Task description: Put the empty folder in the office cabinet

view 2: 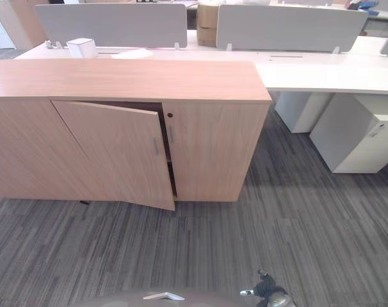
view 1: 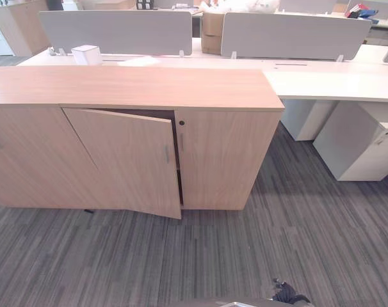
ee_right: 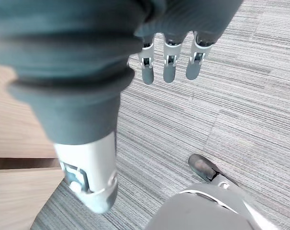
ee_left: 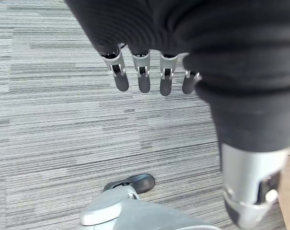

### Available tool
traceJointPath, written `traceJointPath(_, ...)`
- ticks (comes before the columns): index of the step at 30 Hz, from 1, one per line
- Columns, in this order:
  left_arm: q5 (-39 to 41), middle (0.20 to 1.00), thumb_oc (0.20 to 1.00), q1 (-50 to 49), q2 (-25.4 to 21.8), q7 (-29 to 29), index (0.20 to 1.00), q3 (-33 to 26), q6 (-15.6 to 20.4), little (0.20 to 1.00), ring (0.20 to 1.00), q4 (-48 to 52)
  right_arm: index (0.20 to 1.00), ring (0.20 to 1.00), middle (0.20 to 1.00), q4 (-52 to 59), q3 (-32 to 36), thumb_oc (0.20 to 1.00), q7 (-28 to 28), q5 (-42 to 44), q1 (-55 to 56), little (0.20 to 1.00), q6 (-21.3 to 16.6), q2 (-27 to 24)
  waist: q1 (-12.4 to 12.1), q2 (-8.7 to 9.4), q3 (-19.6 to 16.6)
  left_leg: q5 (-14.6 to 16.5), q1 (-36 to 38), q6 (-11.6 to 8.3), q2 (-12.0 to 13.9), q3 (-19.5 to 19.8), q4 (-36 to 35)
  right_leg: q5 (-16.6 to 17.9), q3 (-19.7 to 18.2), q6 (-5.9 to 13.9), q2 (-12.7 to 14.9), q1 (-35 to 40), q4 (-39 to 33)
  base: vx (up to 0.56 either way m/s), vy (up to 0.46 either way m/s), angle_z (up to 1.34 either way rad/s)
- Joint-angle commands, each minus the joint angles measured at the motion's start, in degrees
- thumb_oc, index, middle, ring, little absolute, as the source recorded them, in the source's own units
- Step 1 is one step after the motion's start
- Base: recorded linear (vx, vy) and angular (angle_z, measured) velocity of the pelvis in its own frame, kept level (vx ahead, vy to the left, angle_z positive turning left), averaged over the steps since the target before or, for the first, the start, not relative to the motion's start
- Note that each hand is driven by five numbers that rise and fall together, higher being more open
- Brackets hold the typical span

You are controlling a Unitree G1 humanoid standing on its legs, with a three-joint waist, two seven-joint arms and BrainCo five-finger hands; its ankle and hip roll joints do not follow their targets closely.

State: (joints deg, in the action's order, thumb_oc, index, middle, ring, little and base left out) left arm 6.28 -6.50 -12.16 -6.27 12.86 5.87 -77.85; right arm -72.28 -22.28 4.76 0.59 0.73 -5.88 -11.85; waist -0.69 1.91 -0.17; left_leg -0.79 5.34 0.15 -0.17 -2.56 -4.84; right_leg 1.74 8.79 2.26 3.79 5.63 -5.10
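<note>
The low wooden office cabinet (view 1: pixel 136 88) stands straight ahead across the carpet. Its middle door (view 1: pixel 127 160) is ajar, swung out towards me, with a dark gap (view 1: pixel 177 167) along the handle edge. The door to its right (view 1: pixel 225 160) is closed. My left hand (ee_left: pixel 144 79) hangs over the carpet with straight fingers and holds nothing. My right hand (ee_right: pixel 169 67) hangs the same way, open and empty, above the floor.
White desks (view 1: pixel 335 83) with grey divider screens (view 1: pixel 117 31) run behind the cabinet. A white drawer unit (view 1: pixel 363 148) stands at the right. A small white box (view 1: pixel 86 54) sits on the desk. Grey striped carpet (view 1: pixel 245 256) lies between me and the cabinet.
</note>
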Motion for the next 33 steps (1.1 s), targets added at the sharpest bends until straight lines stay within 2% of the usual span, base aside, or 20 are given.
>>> traceJointPath(1, -1.4, 1.0, 1.0, 3.4, 0.9, -1.4, 1.0, -1.7, -1.1, 1.0, 1.0, -4.3, 1.0, 1.0, 1.0, -4.5, -1.5, 1.0, 0.7, -1.3, -2.5, 1.0, 1.1, -0.1, -0.7, 0.48, -0.7, 0.5, 0.1, -2.43, 0.1, -0.4, -0.2, -0.7, -0.1, 2.68, -0.3, -0.5, 0.8, 0.07, 0.013, 0.02)
traceJointPath(33, -2.1, 1.0, 1.0, 3.5, 1.1, -1.1, 1.0, -0.4, -1.2, 1.0, 1.0, -3.8, 1.0, 1.0, 1.0, -4.6, -1.1, 1.0, 0.9, -0.5, -2.4, 1.0, 1.4, -0.1, -0.7, 0.24, -0.9, 1.5, 1.5, -2.7, 0.6, -0.8, -0.2, -1.4, -0.4, 2.48, -0.6, 0.6, 0.7, 0.01, 0.0, 0.0)
